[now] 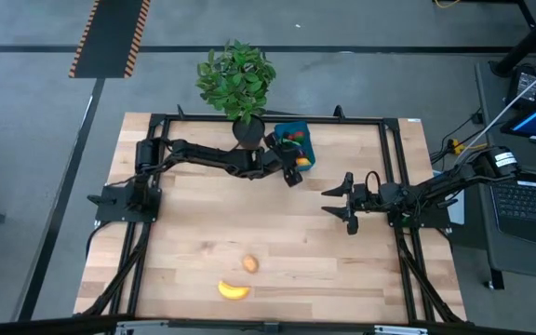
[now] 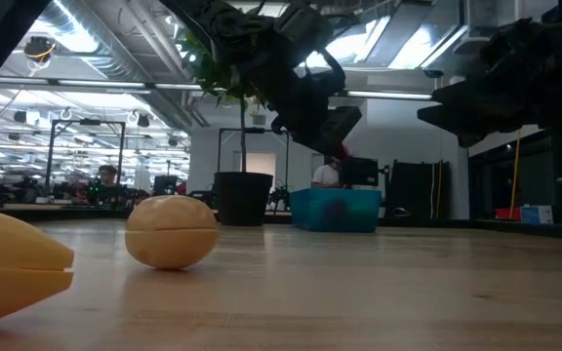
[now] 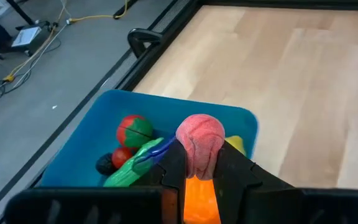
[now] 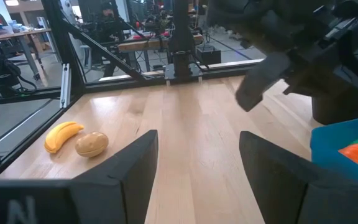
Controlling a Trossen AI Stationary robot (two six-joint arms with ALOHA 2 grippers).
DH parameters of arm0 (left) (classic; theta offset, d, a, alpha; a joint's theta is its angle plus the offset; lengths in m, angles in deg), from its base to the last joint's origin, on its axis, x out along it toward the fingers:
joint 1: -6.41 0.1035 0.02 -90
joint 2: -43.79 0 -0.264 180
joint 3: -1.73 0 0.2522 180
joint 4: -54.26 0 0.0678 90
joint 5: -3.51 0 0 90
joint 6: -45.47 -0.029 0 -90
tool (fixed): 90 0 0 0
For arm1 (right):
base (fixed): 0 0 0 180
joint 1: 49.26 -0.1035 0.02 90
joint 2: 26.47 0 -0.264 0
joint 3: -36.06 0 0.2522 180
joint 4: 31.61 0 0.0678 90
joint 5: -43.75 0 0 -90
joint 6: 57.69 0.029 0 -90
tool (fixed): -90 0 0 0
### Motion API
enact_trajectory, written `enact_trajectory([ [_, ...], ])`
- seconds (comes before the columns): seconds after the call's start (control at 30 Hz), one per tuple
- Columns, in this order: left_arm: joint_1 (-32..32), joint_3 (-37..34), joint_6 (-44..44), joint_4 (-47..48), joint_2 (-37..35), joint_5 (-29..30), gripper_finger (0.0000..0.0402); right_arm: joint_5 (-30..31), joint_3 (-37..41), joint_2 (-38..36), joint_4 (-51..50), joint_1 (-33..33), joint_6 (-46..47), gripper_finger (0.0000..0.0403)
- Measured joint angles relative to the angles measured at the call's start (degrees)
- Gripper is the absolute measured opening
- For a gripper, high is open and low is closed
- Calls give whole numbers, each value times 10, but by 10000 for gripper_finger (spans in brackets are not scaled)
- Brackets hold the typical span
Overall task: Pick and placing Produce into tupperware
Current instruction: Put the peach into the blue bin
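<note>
The blue tupperware (image 1: 298, 141) stands at the table's far edge beside a potted plant (image 1: 236, 78). It holds several toy produce pieces, among them a red-green apple (image 3: 134, 129), a green cucumber (image 3: 134, 165) and an orange piece (image 3: 201, 200). My left gripper (image 3: 199, 155) hangs over the tupperware (image 3: 92, 134), shut on a pink round fruit (image 3: 200, 138). A tan potato (image 1: 249, 264) and a yellow banana (image 1: 234, 290) lie near the table's front edge. My right gripper (image 1: 338, 201) waits open at the right, nothing between its fingers. My left gripper pinches the pink round fruit by its two opposite sides (image 3: 183, 144) between its two fingers. The fingers slant down from the table's left side. The fruit sticks out past the fingertips, held over the tupperware's contents; in the low view the gripper (image 2: 326, 127) is above the tupperware (image 2: 336, 210).
The plant's dark pot (image 2: 242, 198) stands close to the left of the tupperware. A black frame rail (image 1: 277, 118) runs round the table's edges. Bare wood lies between the tupperware and the potato (image 2: 171, 231) and banana (image 2: 13, 263). My right gripper (image 4: 197, 163) faces that stretch.
</note>
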Motion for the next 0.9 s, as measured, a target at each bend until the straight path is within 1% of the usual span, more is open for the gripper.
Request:
enact_trajectory([
  [0.1,8,0,0,-2,3,1,52,0,0,0,0,0,-2,227],
  [0.2,12,0,1,1,13,1,48,0,0,0,0,0,-2,227],
  [0.43,23,0,0,-41,46,4,49,0,0,0,1,1,-15,227],
  [0.57,30,0,-1,-49,62,27,52,0,0,0,1,2,-15,227],
  [0.73,39,0,-4,-58,69,28,46,0,0,0,-1,4,-16,227],
  [0.8,41,0,-5,-60,69,28,50,0,0,0,-3,4,-16,227],
  [0.9,43,0,-5,-63,69,28,67,0,0,0,-8,4,-17,227],
])
